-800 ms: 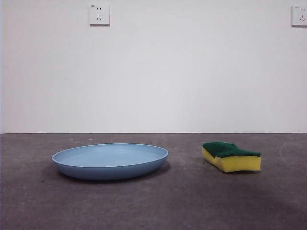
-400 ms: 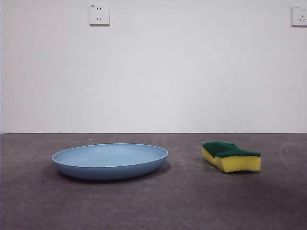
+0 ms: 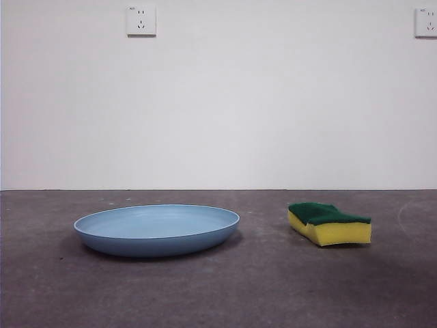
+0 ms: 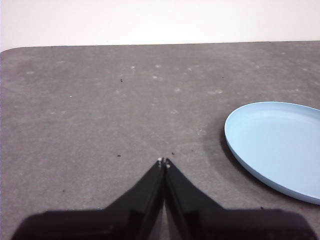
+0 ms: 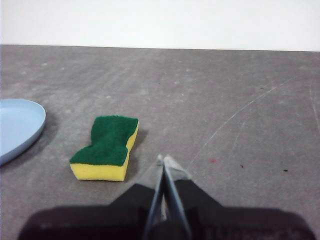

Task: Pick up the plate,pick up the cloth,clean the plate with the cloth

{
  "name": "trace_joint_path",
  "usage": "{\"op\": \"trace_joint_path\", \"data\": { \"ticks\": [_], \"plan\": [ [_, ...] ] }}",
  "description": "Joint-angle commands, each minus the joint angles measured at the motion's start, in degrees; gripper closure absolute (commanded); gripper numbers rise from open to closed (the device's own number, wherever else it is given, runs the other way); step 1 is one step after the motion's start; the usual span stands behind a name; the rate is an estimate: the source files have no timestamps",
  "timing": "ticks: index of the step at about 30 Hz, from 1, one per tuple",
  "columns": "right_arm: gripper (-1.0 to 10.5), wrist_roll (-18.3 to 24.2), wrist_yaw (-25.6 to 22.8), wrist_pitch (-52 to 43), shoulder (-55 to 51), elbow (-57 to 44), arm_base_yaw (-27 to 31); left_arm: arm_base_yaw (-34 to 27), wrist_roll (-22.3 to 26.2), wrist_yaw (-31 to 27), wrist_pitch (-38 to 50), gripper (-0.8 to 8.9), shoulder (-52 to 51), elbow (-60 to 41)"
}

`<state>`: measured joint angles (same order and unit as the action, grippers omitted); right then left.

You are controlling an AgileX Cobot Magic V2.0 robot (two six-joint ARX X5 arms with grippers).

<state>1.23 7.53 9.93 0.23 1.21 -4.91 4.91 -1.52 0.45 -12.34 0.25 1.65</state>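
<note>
Plate [image 3: 157, 229] flat on the grey table [image 3: 218, 294] at left, sponge [image 3: 330, 223] well apart at right, green side up, both untouched. Left gripper [image 4: 164, 162] closed, empty, short of the plate; right gripper [image 5: 163, 159] likewise beside the sponge. Plate cut off in both wrist views, arms absent from the front one
</note>
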Motion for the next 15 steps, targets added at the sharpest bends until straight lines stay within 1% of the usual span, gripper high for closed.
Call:
{"op": "trace_joint_path", "data": {
  "ticks": [1,15],
  "plan": [
    [9.6,-1.79,-0.15,0.02,0.02,-0.85,-0.02,-0.17,0.20,-0.17,0.07,8.15,-0.13,-0.76],
    [9.6,-1.79,-0.44,0.02,0.13,-0.85,-0.02,-0.17,0.20,-0.17,0.07,8.15,-0.13,-0.76]
  ]
}}
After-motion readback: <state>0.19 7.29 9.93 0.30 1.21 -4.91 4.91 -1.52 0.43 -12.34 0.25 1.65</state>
